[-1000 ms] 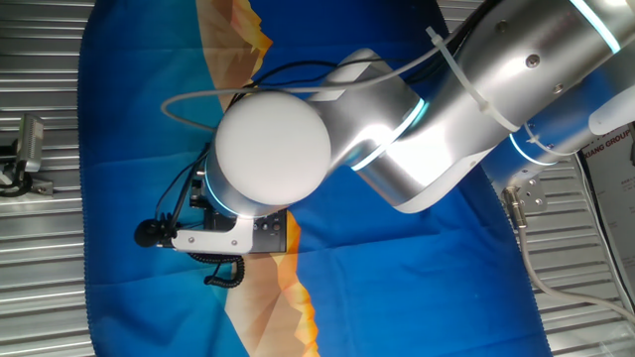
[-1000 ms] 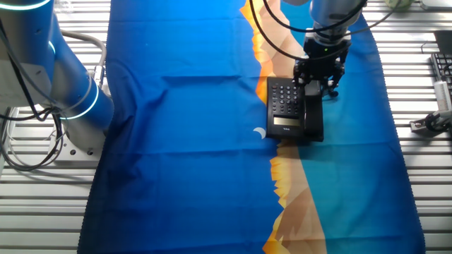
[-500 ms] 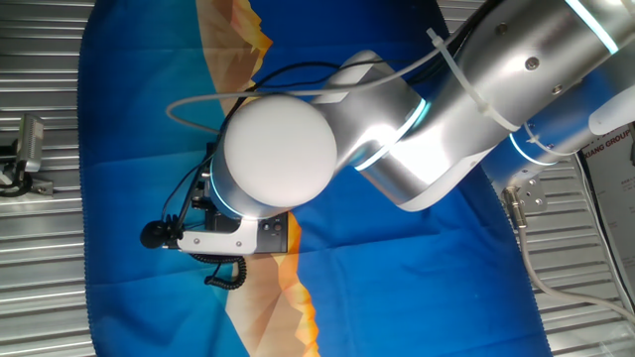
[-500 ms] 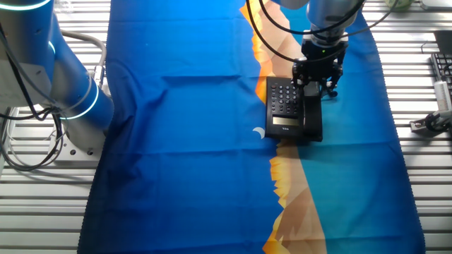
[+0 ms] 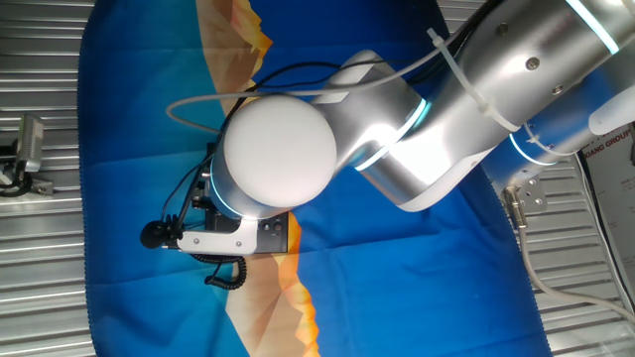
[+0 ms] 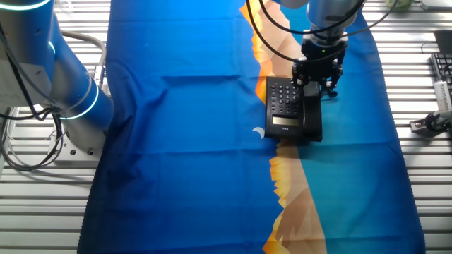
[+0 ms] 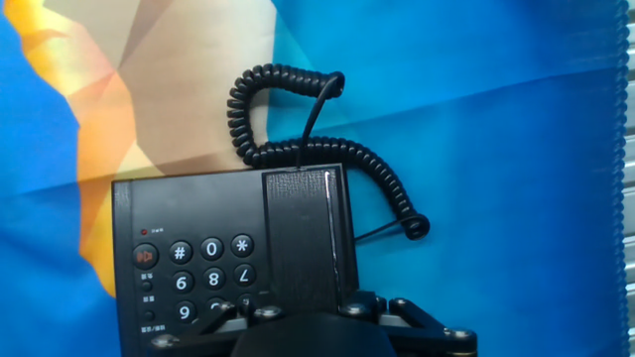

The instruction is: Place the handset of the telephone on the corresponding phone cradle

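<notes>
The black telephone point(image 7: 189, 223) lies on the blue cloth, its keypad showing. The handset point(image 7: 303, 238), a flat black bar, lies along the phone body's side and covers the phone cradle, which is hidden under it. Its coiled cord point(image 7: 298, 129) curls on the cloth beyond the phone. My gripper point(image 7: 303, 317) hangs just above the handset's near end, its linkages spread to either side of the bar and its fingertips out of sight. In the other fixed view the gripper point(image 6: 318, 79) stands over the far end of the handset point(image 6: 312, 116) on the phone point(image 6: 284, 106).
A blue cloth with an orange and tan band point(image 6: 289, 197) covers the slatted metal table. A second arm's base point(image 6: 63, 77) stands at the left. A metal clamp point(image 5: 25, 149) sits off the cloth. My own arm's wrist point(image 5: 278, 149) hides most of the phone in one fixed view.
A second ago my gripper sat at the same height over the handset; it has held still since. The handset stayed lying on the phone.
</notes>
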### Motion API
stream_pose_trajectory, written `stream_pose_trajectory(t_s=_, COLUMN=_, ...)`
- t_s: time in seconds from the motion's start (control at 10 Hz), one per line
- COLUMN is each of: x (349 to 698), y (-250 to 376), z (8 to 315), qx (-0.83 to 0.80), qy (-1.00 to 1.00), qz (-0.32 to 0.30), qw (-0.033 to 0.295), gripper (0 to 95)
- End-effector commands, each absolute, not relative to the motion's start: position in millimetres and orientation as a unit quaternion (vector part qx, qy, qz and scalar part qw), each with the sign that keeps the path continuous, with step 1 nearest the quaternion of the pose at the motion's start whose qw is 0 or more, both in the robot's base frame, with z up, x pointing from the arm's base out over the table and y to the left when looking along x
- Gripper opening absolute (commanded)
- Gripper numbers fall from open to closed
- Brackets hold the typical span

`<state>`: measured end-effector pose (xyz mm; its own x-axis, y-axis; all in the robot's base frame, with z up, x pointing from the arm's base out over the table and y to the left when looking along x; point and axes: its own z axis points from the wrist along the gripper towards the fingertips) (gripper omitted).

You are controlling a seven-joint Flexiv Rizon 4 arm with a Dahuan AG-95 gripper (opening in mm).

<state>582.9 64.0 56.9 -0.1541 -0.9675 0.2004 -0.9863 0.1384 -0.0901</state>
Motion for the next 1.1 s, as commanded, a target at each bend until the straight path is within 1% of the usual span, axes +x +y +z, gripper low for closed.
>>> stream_pose_trajectory(t_s=0.1, x=583.1, y=63.6, z=56.0, qx=0.648, qy=-0.754, qz=0.101, qw=0.047, gripper=0.0)
stream_pose_trajectory(t_s=1.1, x=583.6, y=62.7, z=50.5, qx=0.649, qy=-0.752, qz=0.104, qw=0.043, gripper=0.0)
